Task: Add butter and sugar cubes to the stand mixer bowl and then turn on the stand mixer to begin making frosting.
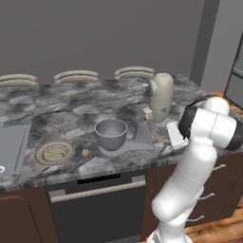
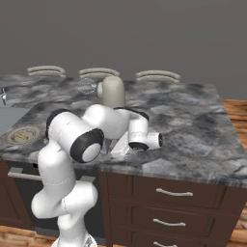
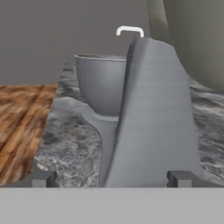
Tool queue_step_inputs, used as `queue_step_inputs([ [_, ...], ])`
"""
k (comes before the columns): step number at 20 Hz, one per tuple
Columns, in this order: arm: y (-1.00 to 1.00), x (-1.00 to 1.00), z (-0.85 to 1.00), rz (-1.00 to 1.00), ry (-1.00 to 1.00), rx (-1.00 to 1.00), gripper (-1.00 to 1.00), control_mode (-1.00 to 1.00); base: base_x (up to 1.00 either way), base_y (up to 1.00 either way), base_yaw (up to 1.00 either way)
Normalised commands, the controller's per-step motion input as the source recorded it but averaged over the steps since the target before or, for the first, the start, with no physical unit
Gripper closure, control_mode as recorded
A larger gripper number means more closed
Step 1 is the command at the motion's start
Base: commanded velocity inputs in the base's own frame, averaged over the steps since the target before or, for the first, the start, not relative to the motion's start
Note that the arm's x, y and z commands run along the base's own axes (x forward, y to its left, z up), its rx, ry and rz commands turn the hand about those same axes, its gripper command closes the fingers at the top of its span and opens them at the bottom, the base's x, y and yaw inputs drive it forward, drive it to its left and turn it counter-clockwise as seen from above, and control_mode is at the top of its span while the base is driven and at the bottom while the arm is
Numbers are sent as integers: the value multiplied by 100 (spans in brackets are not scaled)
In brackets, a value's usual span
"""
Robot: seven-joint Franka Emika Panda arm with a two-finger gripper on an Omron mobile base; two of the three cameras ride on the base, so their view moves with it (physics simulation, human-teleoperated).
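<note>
deep round grey metal stand mixer bowl (image 1: 111,133) sits empty on the flat base plate of the cream-headed, grey-necked stand mixer (image 1: 160,97), on the dark marbled table (image 1: 71,111). flat yellow butter stick (image 1: 53,154) lies on a shallow round tan plate (image 1: 40,158) left of the bowl; tiny tan sugar cube (image 1: 85,152) rests on the table between plate and bowl. another tan lump (image 1: 160,140) lies right of the base plate. gripper (image 3: 111,178) hangs low beside the mixer's neck, fingers spread wide, holding nothing. judgement: nothing is loaded yet, so the switch should wait; swing left to the butter and descend squarely over the stick, clear of the plate rim.
</note>
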Motion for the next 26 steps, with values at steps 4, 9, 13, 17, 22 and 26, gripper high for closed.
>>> queue_step_inputs([
  [4, -9, 23, -18, 7, 0, 0, -100, -100, 0, 0, 0],
  [9, -16, 25, -17, 6, 0, 0, -100, -100, 0, 0, 0],
  [13, -3, 28, -21, 5, 0, 0, -100, -100, 0, 0, 0],
  [17, 0, 28, -25, 2, 4, 0, -100, -100, 0, 0, 0],
  [22, 3, 27, -23, 0, 4, 0, -100, -100, 0, 0, 0],
  [26, 12, 24, -18, 0, 0, 0, -100, -100, 0, 0, 0],
])
